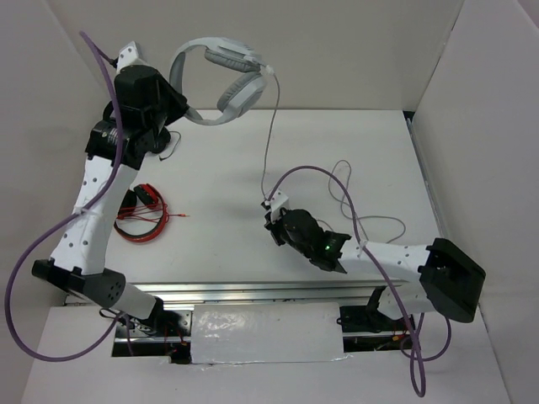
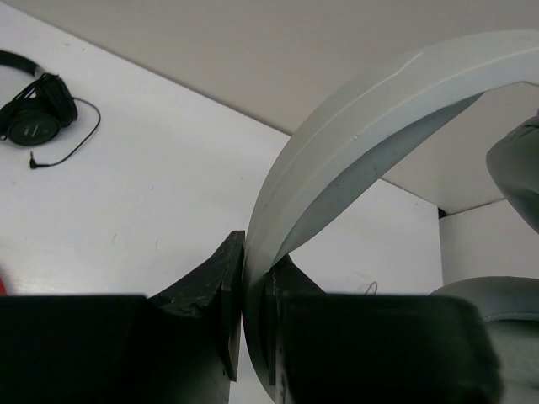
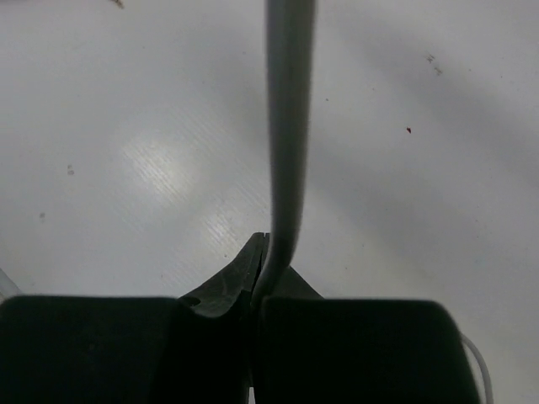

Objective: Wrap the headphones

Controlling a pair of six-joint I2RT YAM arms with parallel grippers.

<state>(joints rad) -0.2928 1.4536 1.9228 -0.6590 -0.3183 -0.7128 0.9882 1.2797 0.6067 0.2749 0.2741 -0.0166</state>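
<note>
Holding the headphones aloft, the left fingers clamp the headband; the right fingers are closed on the cable, which may slip out if pulled tight.

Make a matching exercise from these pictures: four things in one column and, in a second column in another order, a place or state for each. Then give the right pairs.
Things
1. grey headphones
2. grey cable
3. black headphones
4. red headphones

Places or states
A. on the table, with a red cable
B. pinched in the right gripper
C. lifted up, clamped in the left gripper
D. flat on the table, thin black cord trailing

Pairs: 1-C, 2-B, 3-D, 4-A
</note>
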